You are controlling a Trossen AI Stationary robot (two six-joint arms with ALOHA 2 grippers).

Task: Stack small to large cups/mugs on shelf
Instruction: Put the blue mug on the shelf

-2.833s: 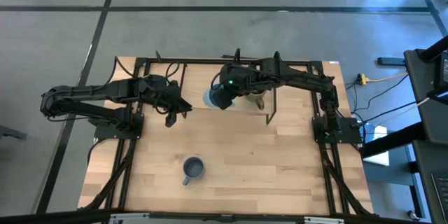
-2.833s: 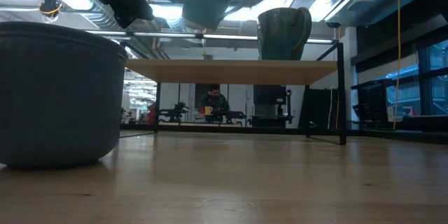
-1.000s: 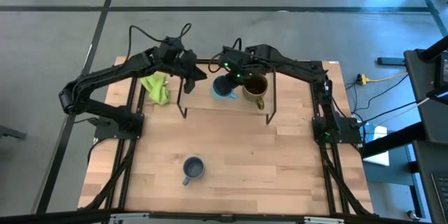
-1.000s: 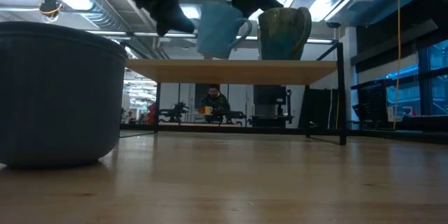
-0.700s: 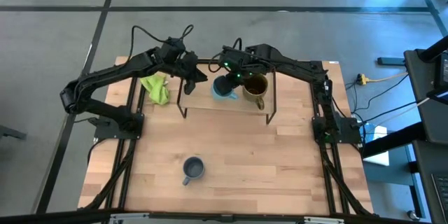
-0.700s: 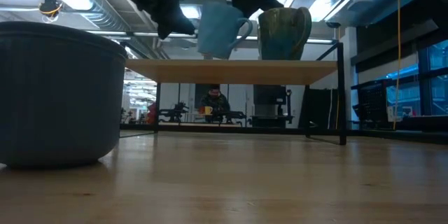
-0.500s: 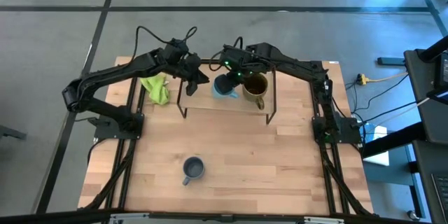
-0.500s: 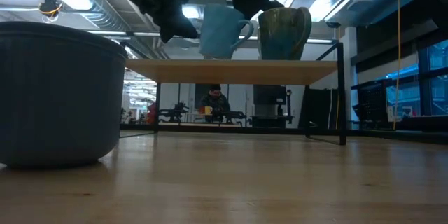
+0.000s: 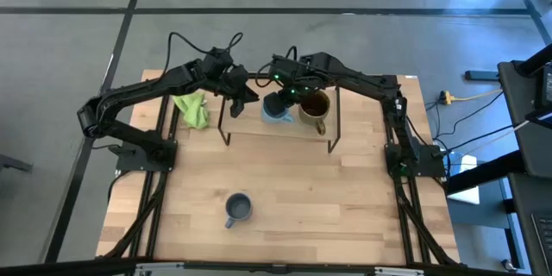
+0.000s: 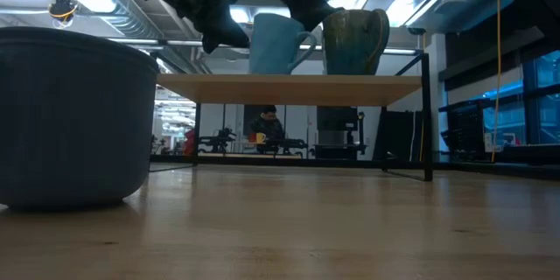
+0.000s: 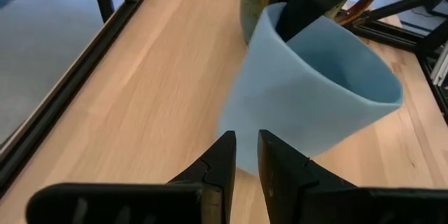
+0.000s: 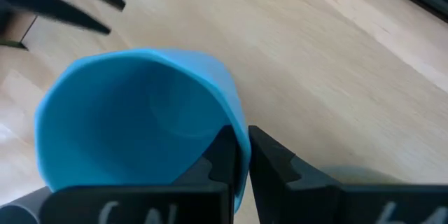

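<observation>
The sky-blue mug (image 10: 273,44) stands on the low wooden shelf (image 10: 289,88), next to the brown-olive mug (image 10: 354,42), which rests on its base to the right. My right gripper (image 12: 241,155) is shut on the sky-blue mug's rim from above. My left gripper (image 11: 245,155) is part open, and its tips are at the mug's lower wall on the side away from the brown mug; it also shows in the high view (image 9: 249,97). The small grey-blue mug (image 9: 238,208) stands on the tabletop near the front. My right gripper pinches the sky-blue mug's rim (image 12: 234,129), one finger inside the mug and one outside, on the side toward the brown mug. The fingers point down from above. The mug is about upright, its base (image 10: 269,71) at the shelf board. My left gripper: I cannot tell whether its tips touch the mug's wall (image 11: 280,133).
A green cloth (image 9: 191,108) lies on the table left of the shelf. Thin black shelf legs (image 9: 332,138) stand on the tabletop. Bare wood lies between the shelf and the grey-blue mug (image 10: 70,118). A person sits far behind the table (image 10: 268,127).
My right gripper has gone down and a little toward the brown-olive mug with the sky-blue mug, which was tilted just above the shelf and now stands about upright on it. My left gripper has moved a little closer to the mug.
</observation>
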